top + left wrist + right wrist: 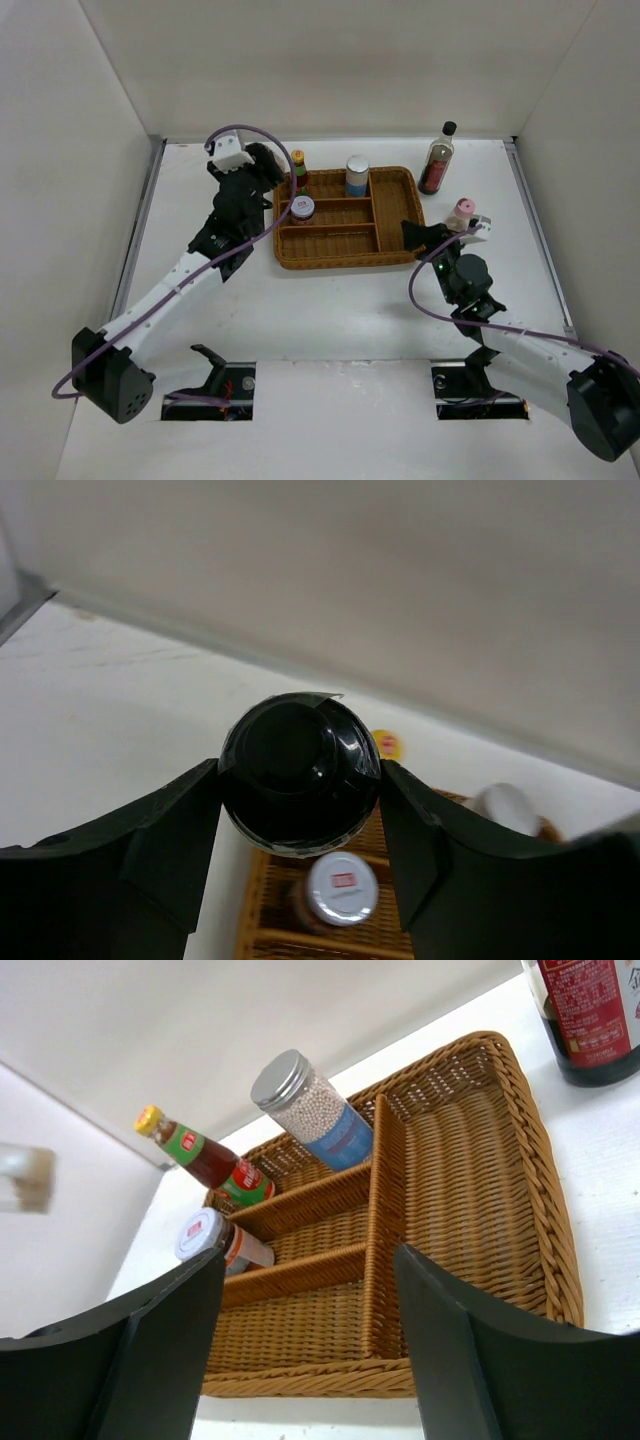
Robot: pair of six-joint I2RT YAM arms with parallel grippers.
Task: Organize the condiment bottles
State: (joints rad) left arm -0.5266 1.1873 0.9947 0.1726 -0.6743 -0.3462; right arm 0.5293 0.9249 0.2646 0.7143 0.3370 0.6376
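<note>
One glossy black-capped bottle (298, 765) is hanging clamped in the left gripper (300, 780) by the left rim of the brown wicker divided tray (340, 264), right gripper (308, 1260) gaping empty; am judging it needs lowering upright, clear of the short red-white-lidded jar (341, 888).

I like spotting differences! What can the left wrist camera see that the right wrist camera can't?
Only the left wrist view shows the black-capped bottle, pinched by the left gripper. Only the right wrist view shows the dark red-labelled bottle standing outside the wicker tray, and the open right gripper. Both show that tray, the red-white-lidded jar and the yellow-capped bottle.
</note>
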